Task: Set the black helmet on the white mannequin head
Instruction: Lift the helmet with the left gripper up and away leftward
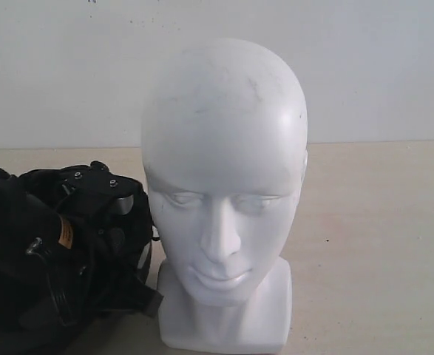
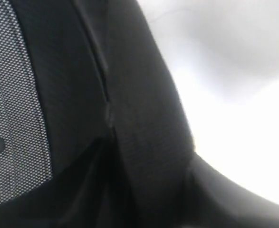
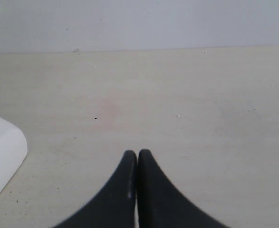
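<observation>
The black helmet (image 1: pixel 24 281) is cut off by the edge of the exterior view, so we see only part of its matte shell and a tangle of dark straps. A black screwed fitting (image 1: pixel 91 181) with an orange label below it lies over the helmet on the left arm's side. We cannot separate the left fingers from the black mass there, and we cannot tell whether they stand wide, narrow or closed on anything. The left wrist view is filled by the helmet at very close range. It shows a grey mesh lining (image 2: pixel 15 95), a woven black strap (image 2: pixel 144 142) and a blurred white area behind them that we cannot identify.

The white mannequin head (image 1: pixel 224 163) stands upright on the surface (image 1: pixel 379 244), face toward the exterior camera. It is glossy and bald, with faint dark scuffs across the crown and a blocky neck base. Its crown is bare. The helmet lies low on the surface just beside the head's cheek and base, and we cannot tell whether the two touch.

The right fingers (image 3: pixel 122 194) are pressed together tip to tip and hold nothing, with bare pale surface beneath and ahead of them. A rounded white corner (image 3: pixel 1 152) shows off to one side, apart from the tips.
</observation>
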Controlling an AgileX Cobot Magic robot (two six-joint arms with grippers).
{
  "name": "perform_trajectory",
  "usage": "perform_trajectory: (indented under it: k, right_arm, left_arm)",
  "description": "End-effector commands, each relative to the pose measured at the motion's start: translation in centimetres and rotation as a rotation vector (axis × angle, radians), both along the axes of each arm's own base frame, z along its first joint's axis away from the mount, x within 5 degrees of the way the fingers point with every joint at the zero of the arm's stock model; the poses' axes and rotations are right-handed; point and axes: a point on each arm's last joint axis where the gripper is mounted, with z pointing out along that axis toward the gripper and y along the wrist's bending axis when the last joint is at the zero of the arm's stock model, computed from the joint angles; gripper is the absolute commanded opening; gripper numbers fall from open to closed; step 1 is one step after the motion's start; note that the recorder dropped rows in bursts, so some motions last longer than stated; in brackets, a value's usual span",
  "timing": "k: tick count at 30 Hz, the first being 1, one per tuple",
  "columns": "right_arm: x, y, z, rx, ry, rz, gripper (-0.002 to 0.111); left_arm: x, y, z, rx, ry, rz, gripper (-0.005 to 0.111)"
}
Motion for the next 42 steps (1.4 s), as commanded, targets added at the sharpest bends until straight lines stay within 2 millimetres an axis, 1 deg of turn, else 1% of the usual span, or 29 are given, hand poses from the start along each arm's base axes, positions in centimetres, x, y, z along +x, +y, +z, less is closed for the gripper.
perform_trajectory:
  k: [1, 4, 6, 15, 18, 19, 21, 22, 25, 28, 31, 34, 38, 42]
  right_arm:
    - [0.0, 0.0, 0.1, -0.002, -0.016, 0.0, 0.0]
    - [0.0, 0.0, 0.1, -0.002, -0.016, 0.0, 0.0]
    - [0.0, 0.0, 0.1, -0.002, -0.016, 0.0, 0.0]
    - [0.0, 0.0, 0.1, -0.002, -0.016, 0.0, 0.0]
    - [0.0, 0.0, 0.1, -0.002, -0.016, 0.0, 0.0]
    - [0.0, 0.0, 0.1, -0.002, -0.016, 0.0, 0.0]
    - [0.0, 0.0, 0.1, -0.002, -0.016, 0.0, 0.0]
    - [0.0, 0.0, 0.1, -0.002, -0.016, 0.0, 0.0]
    - [0.0, 0.0, 0.1, -0.002, -0.016, 0.0, 0.0]
    - [0.0, 0.0, 0.1, -0.002, -0.016, 0.0, 0.0]
    - [0.0, 0.0, 0.1, -0.002, -0.016, 0.0, 0.0]
    - [0.0, 0.0, 0.1, -0.002, -0.016, 0.0, 0.0]
    - [0.0, 0.0, 0.1, -0.002, -0.016, 0.0, 0.0]
    - [0.0, 0.0, 0.1, -0.002, -0.016, 0.0, 0.0]
  left_arm:
    - [-0.6, 1.3, 0.5, 0.112, 0.023, 0.038, 0.004]
    - [-1.1, 2.4, 2.0, 0.17, -0.02, 0.068, 0.004]
    - [-1.6, 2.9, 3.2, 0.179, -0.048, 0.072, 0.004]
    - [-4.6, 4.6, 9.5, 0.066, -0.249, 0.103, 0.004]
    - [-5.3, 5.2, 12.2, 0.047, -0.323, 0.115, 0.004]
    - [-5.5, 5.4, 13.4, 0.031, -0.363, 0.12, 0.004]
    - [-5.8, 5.7, 15.2, 0.016, -0.428, 0.123, 0.004]
    - [-5.9, 5.9, 16.5, 0.006, -0.474, 0.125, 0.004]
    - [-6.1, 6.4, 19.2, 0.011, -0.613, 0.118, 0.004]
    - [-6.3, 6.7, 21.5, -0.006, -0.763, 0.092, 0.004]
    - [-6.6, 6.5, 23.1, -0.056, -0.918, 0.049, 0.004]
    - [-7.0, 6.6, 24.5, -0.132, -1.036, 0.067, 0.004]
    - [-7.5, 7.2, 26.0, -0.152, -1.172, 0.099, 0.004]
    - [-8.7, 7.9, 27.3, -0.151, -1.294, 0.101, 0.004]
